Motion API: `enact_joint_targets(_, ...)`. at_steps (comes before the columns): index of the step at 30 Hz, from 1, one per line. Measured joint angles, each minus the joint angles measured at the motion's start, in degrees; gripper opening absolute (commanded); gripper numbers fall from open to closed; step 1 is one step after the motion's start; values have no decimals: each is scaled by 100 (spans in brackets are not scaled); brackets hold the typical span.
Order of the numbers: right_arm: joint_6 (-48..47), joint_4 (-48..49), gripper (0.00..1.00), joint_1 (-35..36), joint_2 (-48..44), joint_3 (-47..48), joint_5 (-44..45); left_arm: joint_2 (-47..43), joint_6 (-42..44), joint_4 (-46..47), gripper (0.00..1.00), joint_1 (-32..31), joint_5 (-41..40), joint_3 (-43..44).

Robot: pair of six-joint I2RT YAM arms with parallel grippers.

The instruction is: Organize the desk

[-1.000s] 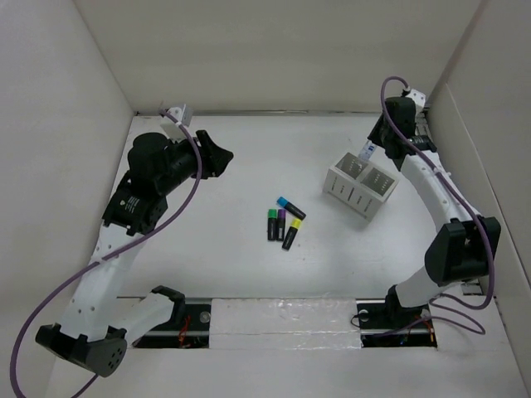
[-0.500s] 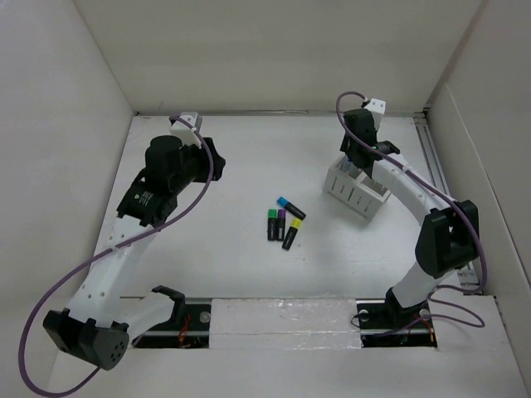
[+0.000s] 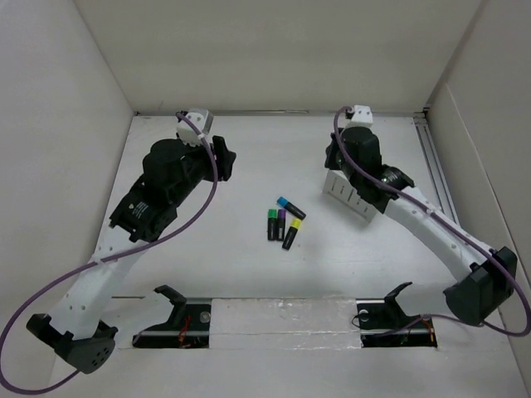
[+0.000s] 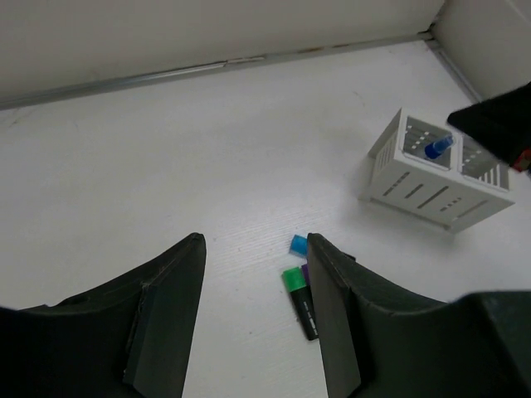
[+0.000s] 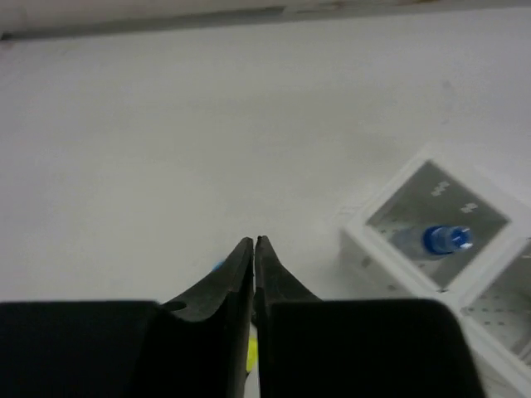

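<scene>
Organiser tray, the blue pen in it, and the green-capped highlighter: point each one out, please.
organiser tray (image 4: 423,197), left wrist view, on its slotted side wall.
blue pen (image 4: 437,148), left wrist view, on its upper end.
green-capped highlighter (image 4: 294,279), left wrist view, on the green cap.

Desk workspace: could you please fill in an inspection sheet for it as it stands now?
Surface: flat matte white desk, rectangular.
Job's things: four black highlighters with coloured caps lying clustered mid-desk; white slatted compartmented organiser holding one blue-capped pen.
Clutter: nothing seen.
Grippers: left gripper open, empty; right gripper shut, empty.
Cables: purple cables looping along both arms.
Surroundings: upright white panels around the desk.
</scene>
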Motion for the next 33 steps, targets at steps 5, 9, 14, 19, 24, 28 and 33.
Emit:
enact_joint_targets(5, -254, 173, 68, 470, 33, -658, -1163, -330, -289, 96, 49, 7, 205, -20)
enact_joint_targets(9, -483, -7, 74, 546, 785, -809, -1818, -481, -520, 92, 50, 7, 350, -232)
enact_joint_targets(14, -817, -376, 73, 546, 1941, -339, -2214, -566, -643, 55, 50, 7, 479, -341)
enact_joint_targets(19, -1147, -634, 73, 546, 2951, 573, -2350, -651, -669, 50, 50, 7, 485, -343)
enact_joint_targets(24, -1368, -892, 72, 549, 3521, 1215, -2413, -848, -706, 28, 50, 7, 407, -448)
enact_joint_targets(28, -1399, -990, 64, 553, 3681, 1252, -2382, -905, -706, -35, 50, 7, 284, -461)
enact_joint_targets(33, -1405, -1132, 63, 551, 3860, 1335, -2376, -975, -706, -44, 50, 7, 201, -479)
